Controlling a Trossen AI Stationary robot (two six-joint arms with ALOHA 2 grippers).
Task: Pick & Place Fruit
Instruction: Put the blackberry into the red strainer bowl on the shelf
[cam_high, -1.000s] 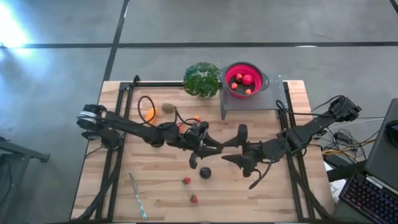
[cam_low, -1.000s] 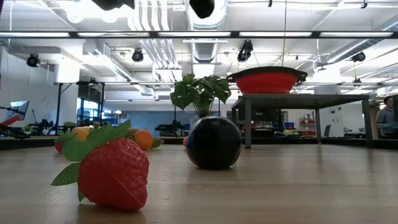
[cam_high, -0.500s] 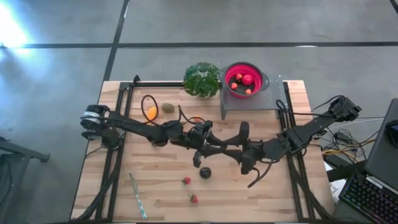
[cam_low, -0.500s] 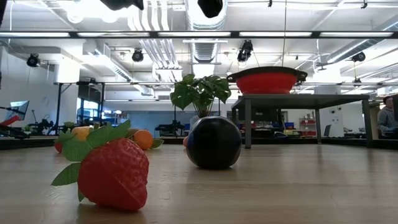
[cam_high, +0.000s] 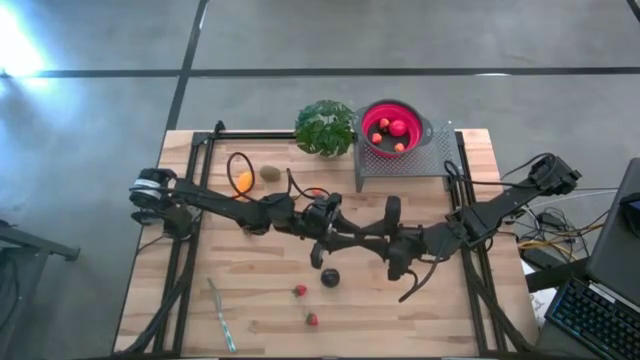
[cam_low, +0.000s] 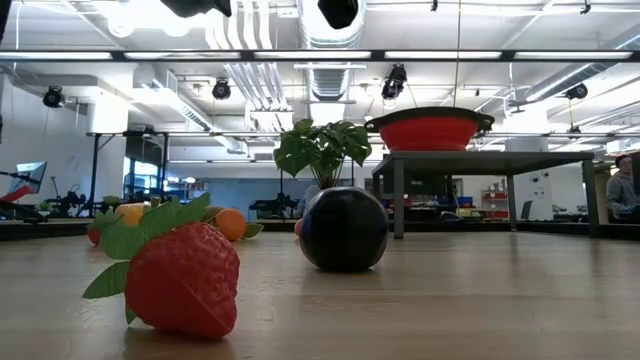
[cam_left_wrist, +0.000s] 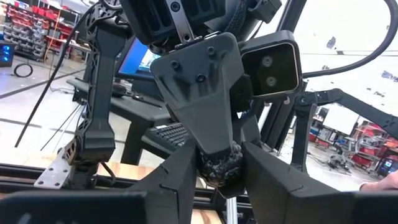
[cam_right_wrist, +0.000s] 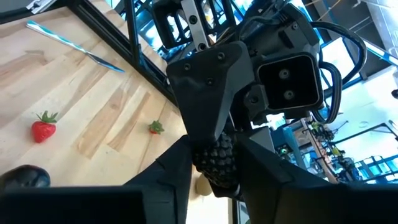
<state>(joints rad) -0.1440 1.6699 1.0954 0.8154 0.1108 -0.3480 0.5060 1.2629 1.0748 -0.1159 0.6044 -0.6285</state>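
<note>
Two hands were found met tip to tip above the middle of the bench (cam_high: 262, 318), the left hand (cam_high: 362, 238) reached in from the left and the right hand (cam_high: 384, 243) from the right. Between them a dark knobbly piece (cam_left_wrist: 221, 169) was held clear of the bench. In each wrist view that arm's own fingers were seen pressed against its sides, so both hands were judged to be pinching it, as for a pass from one arm to the other. Which hand bore the weight could not be told. The pass was judged to serve the red bowl (cam_high: 363, 124), which was set on a grey stand at the far right, nearer the right arm's side, with several fruits already laid in it. Still to be gathered were a dark round fruit (cam_high: 330, 277) and two strawberries (cam_high: 300, 291) on the near side, and an orange (cam_high: 243, 181) and a kiwi (cam_high: 270, 173) at the far left. A leafy plant (cam_high: 325, 127) was stood just left of the bowl.
</note>
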